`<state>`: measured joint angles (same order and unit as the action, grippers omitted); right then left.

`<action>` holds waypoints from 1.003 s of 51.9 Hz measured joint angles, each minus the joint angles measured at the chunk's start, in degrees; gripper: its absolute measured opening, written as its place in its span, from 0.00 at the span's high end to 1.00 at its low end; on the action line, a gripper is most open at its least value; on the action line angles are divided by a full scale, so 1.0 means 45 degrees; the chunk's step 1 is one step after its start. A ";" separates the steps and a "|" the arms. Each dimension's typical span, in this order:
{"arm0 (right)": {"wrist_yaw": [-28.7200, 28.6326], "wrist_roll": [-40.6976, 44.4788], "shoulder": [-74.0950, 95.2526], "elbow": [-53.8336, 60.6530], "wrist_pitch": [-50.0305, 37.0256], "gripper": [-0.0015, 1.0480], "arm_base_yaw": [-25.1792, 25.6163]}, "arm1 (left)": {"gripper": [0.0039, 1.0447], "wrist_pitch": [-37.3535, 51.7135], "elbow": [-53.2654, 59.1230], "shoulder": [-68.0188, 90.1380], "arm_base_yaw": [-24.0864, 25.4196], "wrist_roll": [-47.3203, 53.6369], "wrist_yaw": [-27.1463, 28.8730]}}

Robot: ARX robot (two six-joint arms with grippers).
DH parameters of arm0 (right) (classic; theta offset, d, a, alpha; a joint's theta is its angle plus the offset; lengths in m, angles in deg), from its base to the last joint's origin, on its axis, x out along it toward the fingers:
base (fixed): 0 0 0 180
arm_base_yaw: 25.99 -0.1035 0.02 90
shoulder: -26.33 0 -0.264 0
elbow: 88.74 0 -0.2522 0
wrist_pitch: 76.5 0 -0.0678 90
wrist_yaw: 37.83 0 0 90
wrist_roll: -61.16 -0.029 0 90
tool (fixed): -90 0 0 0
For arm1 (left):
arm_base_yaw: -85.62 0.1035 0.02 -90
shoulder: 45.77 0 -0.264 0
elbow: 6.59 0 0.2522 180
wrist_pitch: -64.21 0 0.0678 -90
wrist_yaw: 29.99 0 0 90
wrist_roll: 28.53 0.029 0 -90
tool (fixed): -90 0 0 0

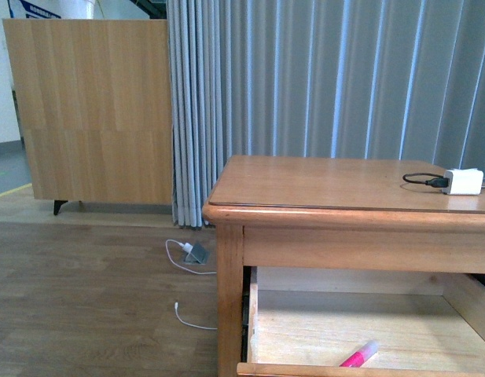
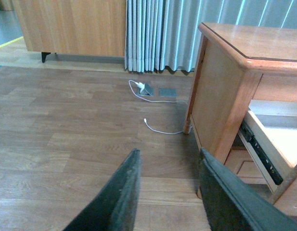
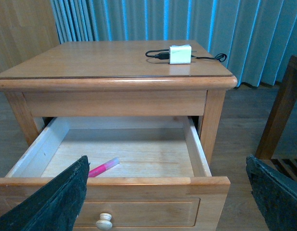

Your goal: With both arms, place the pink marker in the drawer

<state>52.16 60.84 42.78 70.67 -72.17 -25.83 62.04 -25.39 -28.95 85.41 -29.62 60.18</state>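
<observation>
Far left: wooden cabinet [image 1: 93,110], then grey curtain [image 1: 344,78]. A white cable [image 1: 187,255] lies loose on the wood floor [image 2: 66,134]. Left hand [image 2: 169,153] is released, jaws spread and empty, over the floor beside the table's left leg, well apart from the pink marker [image 3: 104,167]. The drawer [image 3: 42,149] is pulled out, pale knob [image 3: 105,221] on its front. The marker lies flat on the drawer bottom near the front panel, pale cap end angled toward the back. Right hand [image 3: 166,161] is released, jaws wide and grasping nothing, in front of the drawer front. The marker sits well beyond its fingertips [image 3: 52,202], with no contact. Right side of the surface [image 1: 305,184]: white charger [image 1: 463,181] with a black cable.
</observation>
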 joint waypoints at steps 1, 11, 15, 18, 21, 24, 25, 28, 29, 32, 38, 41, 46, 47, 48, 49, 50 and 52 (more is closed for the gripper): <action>0.0000 0.0000 0.0000 0.0000 0.0000 0.08 0.0000 | 0.65 -0.0019 0.0044 -0.0073 0.0000 0.0005 0.0000; 0.0000 0.0000 0.0000 0.0000 0.0000 0.08 0.0000 | 0.97 -0.0287 0.0355 -0.0699 0.0010 0.0087 0.0005; 0.0000 0.0005 0.0000 0.0000 0.0000 0.08 0.0000 | 0.96 -0.0437 0.0481 -0.0962 0.0010 0.0141 -0.0005; -0.0005 0.0005 0.0000 0.0000 0.0000 0.08 0.0000 | 0.96 -0.0549 0.0554 -0.1156 0.0010 0.0141 -0.0005; 0.0000 0.0005 0.0000 0.0000 0.0000 0.08 0.0000 | 0.96 -0.0675 0.0622 -0.1355 0.0010 0.0141 -0.0005; 0.0000 0.0005 0.0000 0.0000 0.0000 0.08 0.0000 | 0.96 -0.1622 0.0714 -0.2166 0.0010 0.0146 0.0000; -0.0005 0.0005 0.0000 0.0000 0.0000 0.08 0.0000 | 0.96 -0.2127 0.0821 -0.2671 0.0015 0.0136 -0.0005; 0.0015 0.0005 0.0000 0.0005 0.0000 0.08 0.0000 | 0.96 -0.2501 0.0821 -0.3449 0.0015 0.0175 0.0000; 0.0015 0.0005 0.0000 0.0005 0.0000 0.08 0.0000 | 0.96 -0.2506 0.0821 -0.3565 0.0015 0.0175 -0.0039; -0.0010 0.0015 0.0000 0.0010 0.0000 0.08 0.0000 | 0.96 -0.2526 0.0821 -0.3657 0.0019 0.0180 -0.0039; -0.0005 0.0015 0.0000 0.0010 0.0000 0.08 0.0000 | 0.96 -0.2545 0.0821 -0.3672 0.0019 0.0180 -0.0039; -0.0005 0.0015 0.0000 0.0010 0.0000 0.08 0.0000 | 0.96 -0.2550 0.0821 -0.3677 0.0019 0.0180 -0.0034; -0.0005 0.0015 0.0000 0.0010 0.0000 0.08 0.0000 | 0.96 -0.2550 0.0821 -0.3682 0.0019 0.0180 -0.0034; -0.0005 0.0015 0.0000 0.0010 0.0000 0.08 0.0000 | 0.96 -0.2550 0.0821 -0.3682 0.0019 0.0180 -0.0034; 0.0000 0.0015 0.0000 0.0010 0.0000 0.08 0.0000 | 0.96 -0.2550 0.0821 -0.3682 0.0019 0.0180 -0.0039; -0.0005 0.0015 0.0000 0.0010 0.0000 0.08 0.0000 | 0.96 -0.2550 0.0821 -0.3682 0.0019 0.0180 -0.0034; -0.0005 0.0015 0.0000 0.0010 0.0000 0.08 0.0000 | 0.94 -0.2550 0.0821 -0.3682 0.0019 0.0165 -0.0034; -0.0005 0.0015 0.0000 0.0010 0.0000 0.08 0.0000 | 0.88 -0.2550 0.0821 -0.3682 0.0019 0.0175 -0.0034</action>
<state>52.13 60.91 42.78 70.71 -72.17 -25.83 50.56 -21.70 -45.51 85.50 -28.83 60.02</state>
